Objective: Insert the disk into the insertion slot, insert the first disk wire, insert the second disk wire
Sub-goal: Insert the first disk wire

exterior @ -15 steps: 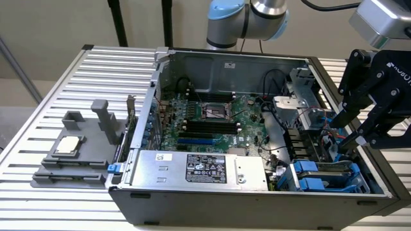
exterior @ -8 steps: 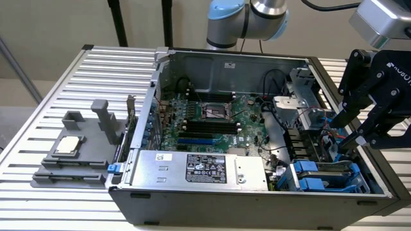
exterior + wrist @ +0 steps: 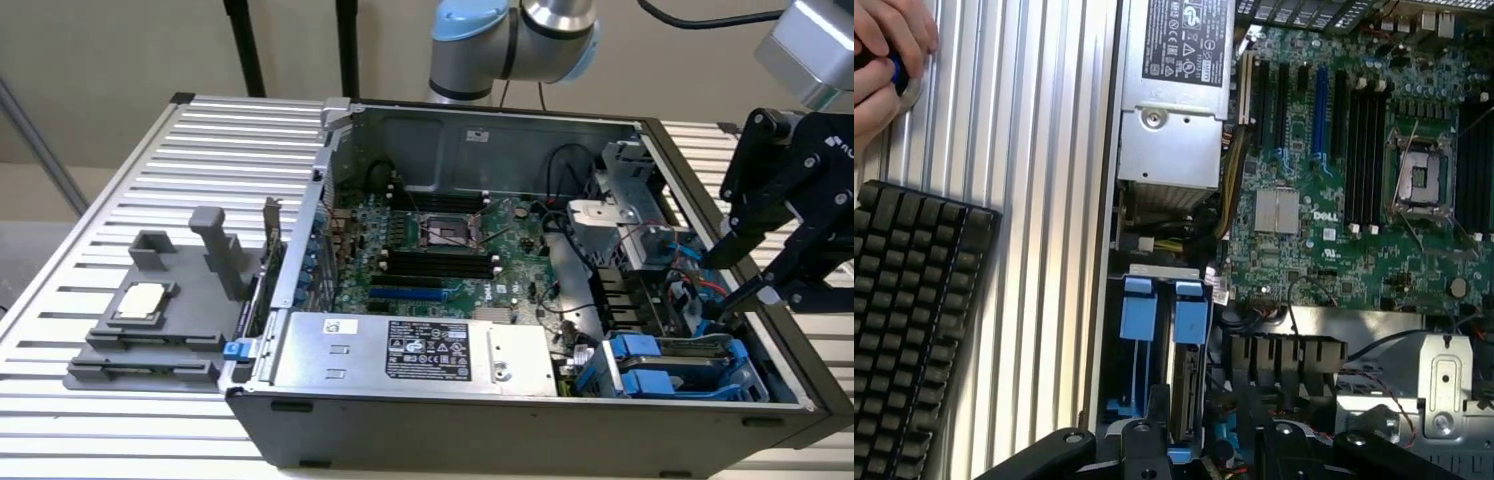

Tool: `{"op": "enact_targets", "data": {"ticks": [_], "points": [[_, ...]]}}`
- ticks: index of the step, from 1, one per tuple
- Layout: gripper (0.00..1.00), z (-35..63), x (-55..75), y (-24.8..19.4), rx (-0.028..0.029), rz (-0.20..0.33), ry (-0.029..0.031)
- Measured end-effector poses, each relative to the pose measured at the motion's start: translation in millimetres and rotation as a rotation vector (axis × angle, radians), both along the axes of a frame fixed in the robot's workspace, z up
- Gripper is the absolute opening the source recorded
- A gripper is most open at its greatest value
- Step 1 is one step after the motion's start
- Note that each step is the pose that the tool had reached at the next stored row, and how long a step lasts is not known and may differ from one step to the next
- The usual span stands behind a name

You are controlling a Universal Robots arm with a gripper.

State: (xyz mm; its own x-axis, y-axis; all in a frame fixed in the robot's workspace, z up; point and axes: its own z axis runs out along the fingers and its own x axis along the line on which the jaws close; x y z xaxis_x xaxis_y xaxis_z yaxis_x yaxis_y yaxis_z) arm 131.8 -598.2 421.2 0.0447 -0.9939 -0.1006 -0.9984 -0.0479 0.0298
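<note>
The insertion slot (image 3: 627, 362), a grey-blue cage with bright blue latch tabs, sits in the open computer case's front corner at the exterior view's right. In the wrist view the slot (image 3: 1116, 360) holds the disk (image 3: 1181, 385), seen edge-on as a silver-grey slab under one blue tab. My black gripper (image 3: 742, 280) hangs just above and behind the cage, by the case's wall. Its fingers (image 3: 1141, 448) stand apart, open, with nothing visibly clamped. Thin red and blue wires (image 3: 697, 287) lie right by the fingertips. I cannot tell where they are plugged.
A silver power-supply box (image 3: 420, 350) lies beside the cage, with the green motherboard (image 3: 441, 250) behind it. A grey metal bracket cage (image 3: 627, 170) stands further back. On the slatted table lie a grey fixture (image 3: 147, 310), a black keyboard (image 3: 914, 330) and a person's hand (image 3: 884, 50).
</note>
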Motion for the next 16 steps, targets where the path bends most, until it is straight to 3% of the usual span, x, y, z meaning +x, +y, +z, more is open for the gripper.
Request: {"op": "enact_targets", "data": {"ticks": [8,16], "points": [[0.4,-14.6,34.6,3.5,-0.0005,0.0,0.0],[0.4,-29.1,39.7,4.9,-0.0005,0.007,0.0]]}}
